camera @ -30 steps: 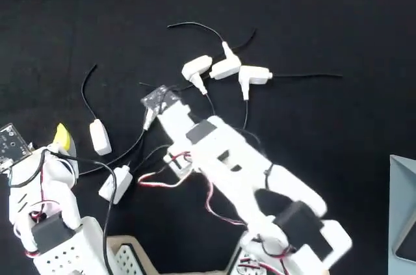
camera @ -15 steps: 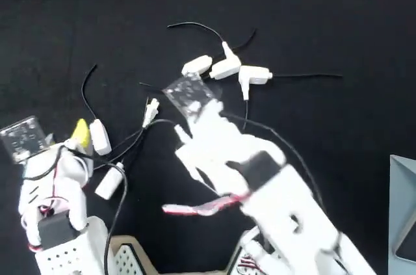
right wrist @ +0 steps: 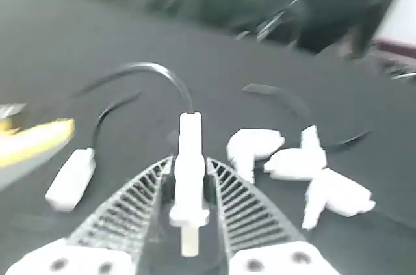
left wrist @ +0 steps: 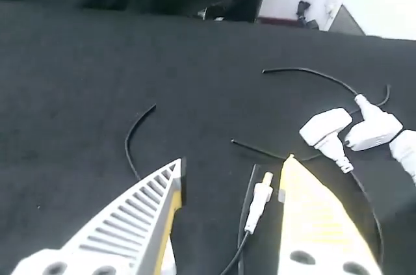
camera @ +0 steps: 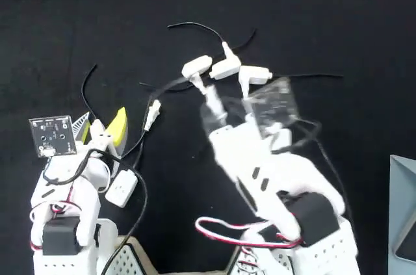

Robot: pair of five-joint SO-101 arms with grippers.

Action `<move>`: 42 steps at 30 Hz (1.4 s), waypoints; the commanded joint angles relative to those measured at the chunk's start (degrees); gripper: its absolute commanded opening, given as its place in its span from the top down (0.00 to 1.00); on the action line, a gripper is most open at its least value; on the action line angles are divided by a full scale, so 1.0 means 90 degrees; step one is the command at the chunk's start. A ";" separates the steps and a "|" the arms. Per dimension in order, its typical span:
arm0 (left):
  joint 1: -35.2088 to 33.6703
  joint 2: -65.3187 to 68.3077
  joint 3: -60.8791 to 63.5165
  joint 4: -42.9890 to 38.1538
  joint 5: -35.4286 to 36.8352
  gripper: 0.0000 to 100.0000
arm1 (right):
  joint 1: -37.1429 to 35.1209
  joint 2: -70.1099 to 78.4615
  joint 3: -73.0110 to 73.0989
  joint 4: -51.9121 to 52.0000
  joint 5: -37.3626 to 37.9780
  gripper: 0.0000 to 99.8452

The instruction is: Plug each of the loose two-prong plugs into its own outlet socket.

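3 clustered white connectors point(camera: 225, 68) and looping black cables point(camera: 194, 23) crowd the middle; the table's point(camera: 364, 21) far corners give passage.

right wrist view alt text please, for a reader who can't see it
The right gripper holds a white plug between its fingers, its black cord looping away over the black table. Three white connectors lie clustered beyond.
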 commanded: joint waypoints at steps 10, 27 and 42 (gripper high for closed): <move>0.0523 0.0000 0.0200 0.0020 0.0020 0.75 | 0.0635 -0.0464 0.0718 -0.1172 -0.0459 0.99; 0.1216 0.0000 0.0132 -0.0039 0.0059 0.75 | -0.2012 -0.0464 0.2965 -0.1963 0.0049 0.99; 0.2339 0.0000 0.0112 0.0029 -0.0088 0.75 | -0.2266 -0.0454 0.3277 -0.1963 0.0078 0.99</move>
